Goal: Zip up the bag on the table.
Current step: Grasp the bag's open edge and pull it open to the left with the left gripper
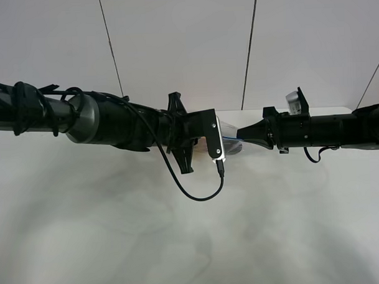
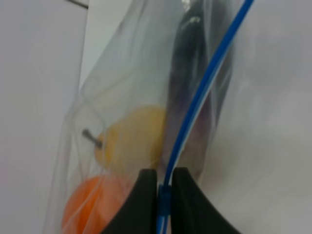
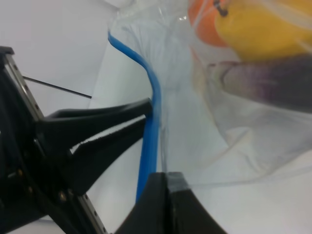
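Bag (image 2: 122,87) is strung between the two grippers over the far middle of the table (image 1: 180,242), right where the arms meet in the overhead view. Can't tell if its bottom touches the tabletop, since the arms cover it.

Going left to right: the left gripper (image 2: 164,187) is clenched on the blue zipper strip (image 2: 197,105), with black fingertips (image 2: 144,200) pressed on it from either side. Next comes the body of the bag with the fruit. Then the right gripper (image 3: 166,195), jaws squeezed together where the strip's end and the bag edge run into them, so it looks like it's gripping that corner as an anchor.

My take on doing this step well: the right side should hold firm and pull gently away so the strip goes straight, because it bows a bit in the right wrist view. The left one should slide along with just enough squeeze to press the tracks together. Too tight and I reckon it'll drag the film and bunch it up.

Materials: thin clear film, crinkly and floppy. The strip is a narrow, stiffer-looking blue ribbon. Inside there's a round orange fruit (image 2: 87,207), a smooth yellow one (image 2: 131,139) with a little stem, and a long, glossy dark purple one (image 2: 187,63). The table is plain matte white.
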### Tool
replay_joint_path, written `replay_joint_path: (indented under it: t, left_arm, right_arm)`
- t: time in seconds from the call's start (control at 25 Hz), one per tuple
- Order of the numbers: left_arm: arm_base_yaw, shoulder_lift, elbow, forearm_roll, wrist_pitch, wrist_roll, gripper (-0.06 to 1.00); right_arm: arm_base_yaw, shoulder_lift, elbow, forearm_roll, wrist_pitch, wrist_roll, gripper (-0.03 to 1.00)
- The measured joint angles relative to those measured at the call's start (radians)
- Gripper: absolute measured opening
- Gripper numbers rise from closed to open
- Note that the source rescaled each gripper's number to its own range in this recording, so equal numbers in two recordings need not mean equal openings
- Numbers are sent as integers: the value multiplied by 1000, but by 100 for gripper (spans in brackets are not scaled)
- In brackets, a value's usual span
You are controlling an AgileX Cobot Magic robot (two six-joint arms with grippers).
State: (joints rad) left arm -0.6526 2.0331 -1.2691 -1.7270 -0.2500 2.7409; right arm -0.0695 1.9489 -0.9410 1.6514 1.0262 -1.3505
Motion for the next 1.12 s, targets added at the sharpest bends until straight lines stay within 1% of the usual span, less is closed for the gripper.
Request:
replay_joint_path:
  t: [0.16, 0.32, 1.12]
  left_arm:
    - [24, 0, 0, -1, -37, 1, 0]
    - [67, 0, 0, -1, -65, 1, 0]
    - [207, 0, 0, -1, -52, -3, 0]
  right_arm:
    - [0, 0, 0, 0, -6, 0, 0]
    - [0, 0, 0, 0, -6, 0, 0]
    - [0, 0, 0, 0, -6, 0, 0]
